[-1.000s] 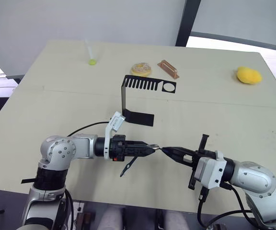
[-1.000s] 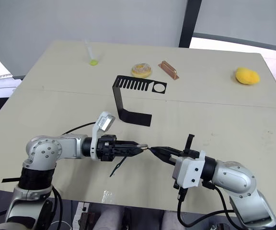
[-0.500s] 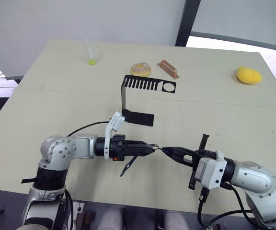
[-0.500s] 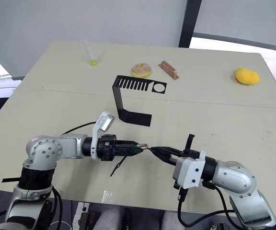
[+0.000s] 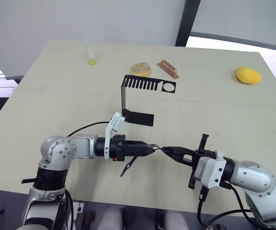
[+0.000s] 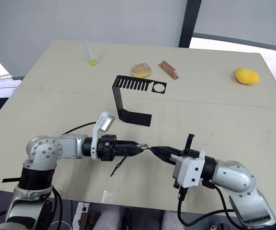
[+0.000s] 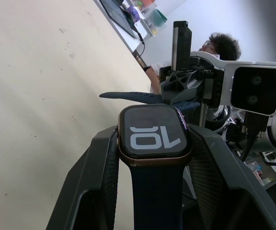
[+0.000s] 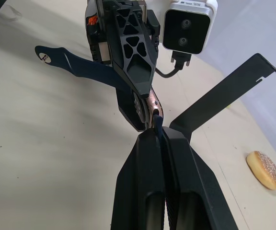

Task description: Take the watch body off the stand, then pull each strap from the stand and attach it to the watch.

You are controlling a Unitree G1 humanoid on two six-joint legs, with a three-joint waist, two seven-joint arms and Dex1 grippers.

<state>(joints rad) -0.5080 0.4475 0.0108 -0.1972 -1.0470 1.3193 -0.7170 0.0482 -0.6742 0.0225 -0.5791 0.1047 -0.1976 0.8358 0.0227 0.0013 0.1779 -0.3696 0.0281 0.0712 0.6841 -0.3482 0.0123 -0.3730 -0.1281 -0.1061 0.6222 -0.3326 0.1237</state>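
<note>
Between left fingers (image 7: 104, 177) sits the watch body (image 7: 152, 135); right fingers (image 8: 150, 191) pinch a strap (image 8: 158, 125).

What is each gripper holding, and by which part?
Left gripper clamps the watch body by its sides, one strap already attached. Right gripper pinches the second strap near its end.

Silver arms, black claws, white cameras
</note>
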